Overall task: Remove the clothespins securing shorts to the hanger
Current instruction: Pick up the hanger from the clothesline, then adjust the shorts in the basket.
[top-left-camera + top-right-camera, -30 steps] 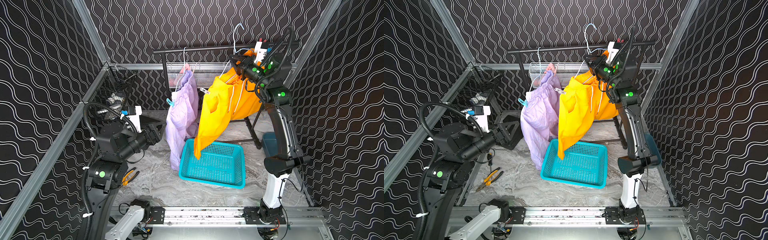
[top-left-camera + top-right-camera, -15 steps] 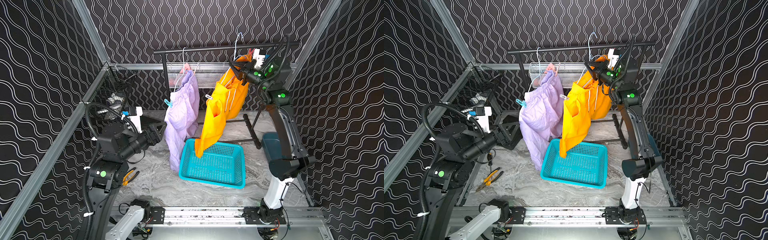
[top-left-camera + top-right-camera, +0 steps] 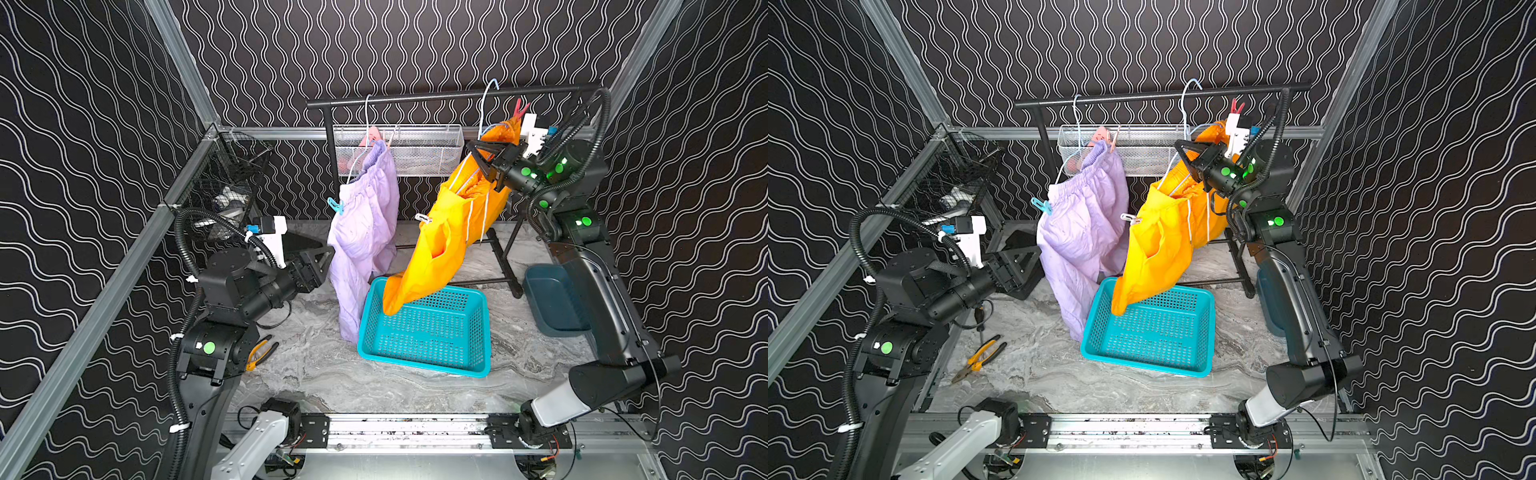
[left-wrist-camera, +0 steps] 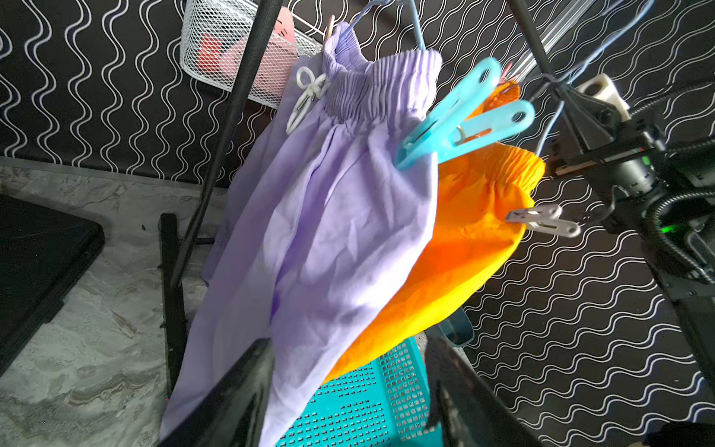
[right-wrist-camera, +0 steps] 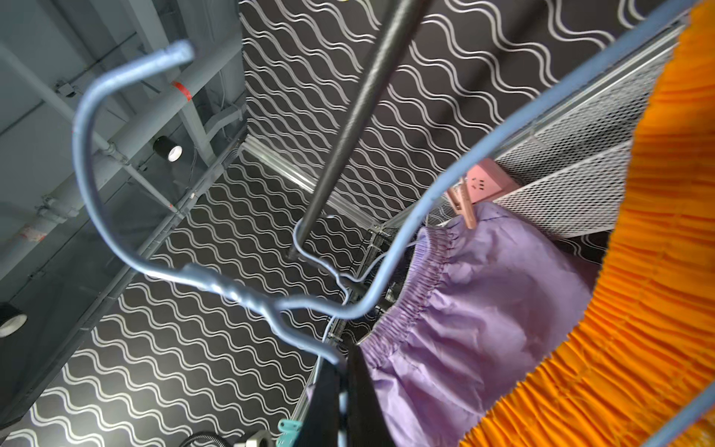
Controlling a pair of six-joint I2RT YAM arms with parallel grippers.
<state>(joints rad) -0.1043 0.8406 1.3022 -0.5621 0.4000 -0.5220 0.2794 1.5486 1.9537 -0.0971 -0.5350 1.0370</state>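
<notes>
Two shorts hang from hangers. The lilac shorts (image 3: 365,232), light blue clothespin (image 3: 336,205) attached, hang just right of your spread left tool (image 3: 324,257). Your right tool (image 3: 473,147), pressed together, pinches the hanger (image 3: 484,108) of the orange shorts (image 3: 440,249).

Two arms, the left arm (image 3: 232,291) and the right arm (image 3: 598,299), are finished in matt black, with rounded cylindrical joint housings. Round green indicator lights (image 3: 209,347) are set into the joints. Black corrugated cable hose (image 3: 179,249) is run along each arm and bound with white zip ties (image 3: 178,427). A white camera bracket (image 3: 272,237) with a blue connector is fitted at each wrist. The left gripper (image 3: 326,264) and right gripper (image 3: 471,145) are built of black triangular-framed fingers. Light grey base links (image 3: 559,405) are mounted on a silver rail (image 3: 407,430) by black plates.
</notes>
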